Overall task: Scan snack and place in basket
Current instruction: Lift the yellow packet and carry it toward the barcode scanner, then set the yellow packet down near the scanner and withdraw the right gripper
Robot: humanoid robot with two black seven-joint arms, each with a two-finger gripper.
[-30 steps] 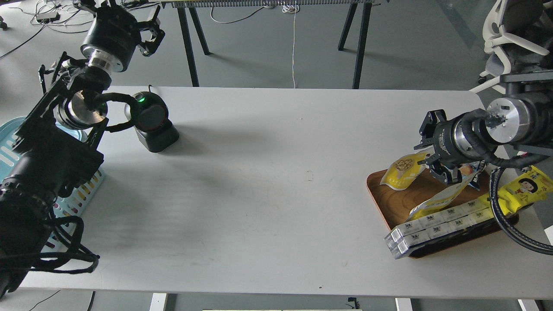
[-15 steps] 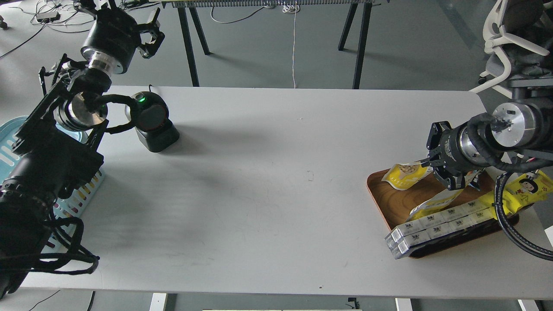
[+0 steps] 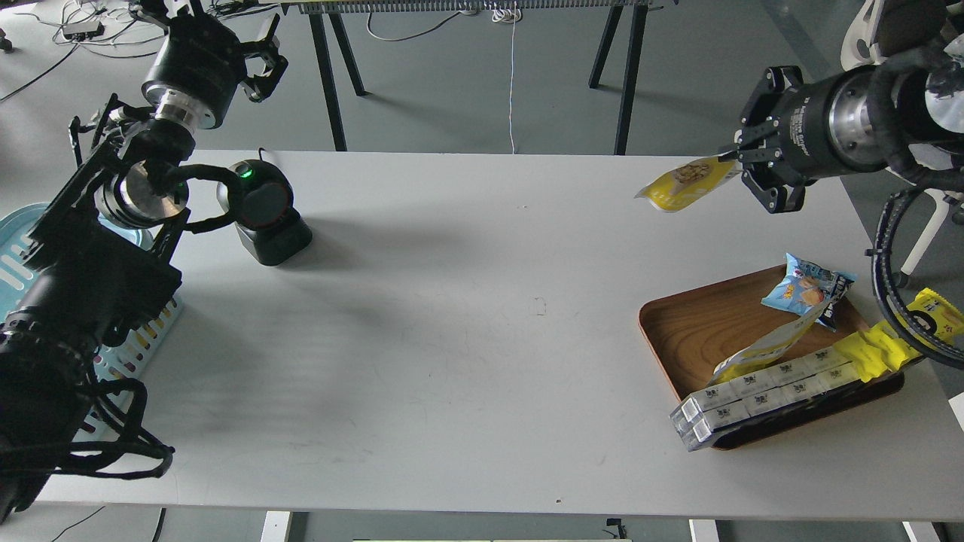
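Black right arm enters from the upper right edge, forearm near level and reaching leftward, raised above the far right corner of the white counter [image 3: 482, 316]; right tool [image 3: 742, 162] at its far end, fingers pressed onto the top edge of the snack [image 3: 685, 183]. Snack: yellow pouch with nut picture, held in the air clear of the counter, long axis near horizontal with a slight downward tilt to the left, pinched end toward the tool, free bottom end pointing left. Black left arm rises along the left edge, bent upward and away; left tool [image 3: 260, 53] beyond the far left counter edge, above the floor, fingers seen from the side and dark, spread apart. Light blue basket [image 3: 15, 256], slotted, at the left counter edge, largely hidden behind the left arm, well apart from the snack. Black scanner [image 3: 263, 211] with green light, on the counter near the far left. Brown wooden tray [image 3: 693, 331] at the near right, holding a blue packet [image 3: 806, 282], a pale yellow pouch, a row of clear boxed packs [image 3: 753, 395] and a yellow packet [image 3: 877, 346]
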